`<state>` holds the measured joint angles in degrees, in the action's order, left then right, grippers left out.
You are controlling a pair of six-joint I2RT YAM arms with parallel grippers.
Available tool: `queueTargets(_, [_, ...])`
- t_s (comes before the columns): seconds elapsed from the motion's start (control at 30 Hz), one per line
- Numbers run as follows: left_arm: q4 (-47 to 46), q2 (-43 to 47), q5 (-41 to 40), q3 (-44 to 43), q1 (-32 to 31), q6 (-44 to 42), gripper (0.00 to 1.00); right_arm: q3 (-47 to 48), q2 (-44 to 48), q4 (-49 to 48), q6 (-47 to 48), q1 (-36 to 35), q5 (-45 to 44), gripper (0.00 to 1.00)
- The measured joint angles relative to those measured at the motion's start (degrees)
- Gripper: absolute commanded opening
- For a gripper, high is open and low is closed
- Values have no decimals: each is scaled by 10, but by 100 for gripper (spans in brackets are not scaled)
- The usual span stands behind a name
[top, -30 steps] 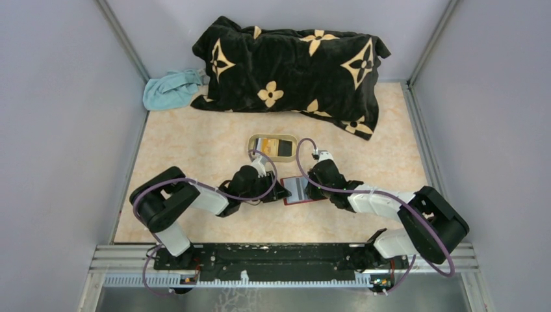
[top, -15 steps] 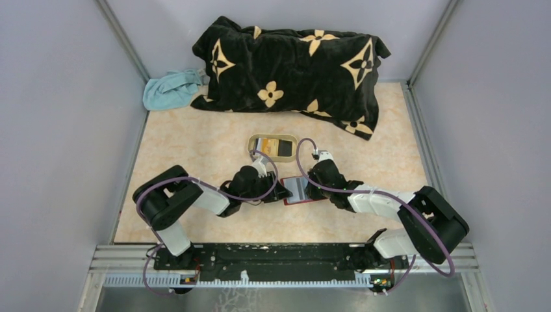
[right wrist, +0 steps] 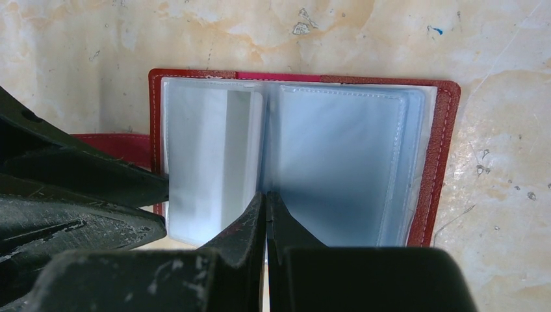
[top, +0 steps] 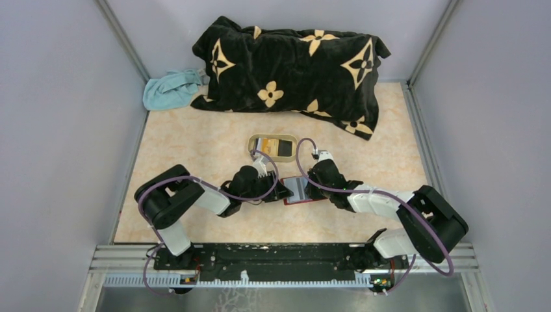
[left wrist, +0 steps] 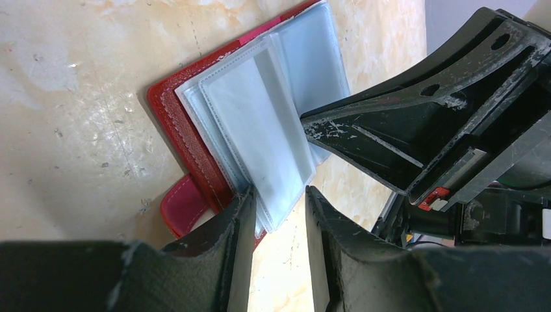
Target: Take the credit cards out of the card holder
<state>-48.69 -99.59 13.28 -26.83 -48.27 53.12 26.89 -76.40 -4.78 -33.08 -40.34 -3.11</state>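
Nearest the bases, both arms reach inward and meet over the small dark red folding card holder (right wrist: 338, 153), which lies open and flat on the beige marbled tabletop (top: 195, 149).

The left gripper (left wrist: 278, 201) is released. Its 2 fingers straddle the near corner of the clear plastic sleeves (left wrist: 260, 117), one finger touching the sleeve edge and the other just off it. The right gripper (right wrist: 265, 198) is clenched, tips pressed together at the fold between the 2 spread pages. Whether a thin leaf is caught between them cannot be told.

The sleeves look mostly empty. A paler band in the left page may be a card or only glare.

Just beyond the holder, the beige oval tray (top: 249, 147) holds the thin rectangular plastic credit cards (top: 274, 146), black, orange-yellow and white. Farther back lie a black plush blanket with beige flower motifs (top: 292, 65) and a crumpled teal cloth (top: 170, 89).

The main risk is probably the light holder. If either gripper pulls on a sleeve with nothing pinning the cover, the whole wallet could lift or skid. The 2 grippers also sit very close, so a sideways move could knock them together. Closing on several leaves at once might crease or tear them, and a last card could go unnoticed.
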Motion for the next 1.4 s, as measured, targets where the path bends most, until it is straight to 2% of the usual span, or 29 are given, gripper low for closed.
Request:
queueTargets(0.57, [21,42,3,-24,0,-1,40,-2,-3,-12,0,0,0,0])
queueTargets(0.97, [7,28,18,-46,-3,-1,39,-4,-9,-26,-2,0,5,0])
queueTargets(1.3, [7,8,24,-65,-8,-1,39,-18,64,25,-6,0,0,0])
queueTargets(1.4, [7,5,25,-71,-9,-1,39,-18,95,40,-5,0,-4,13])
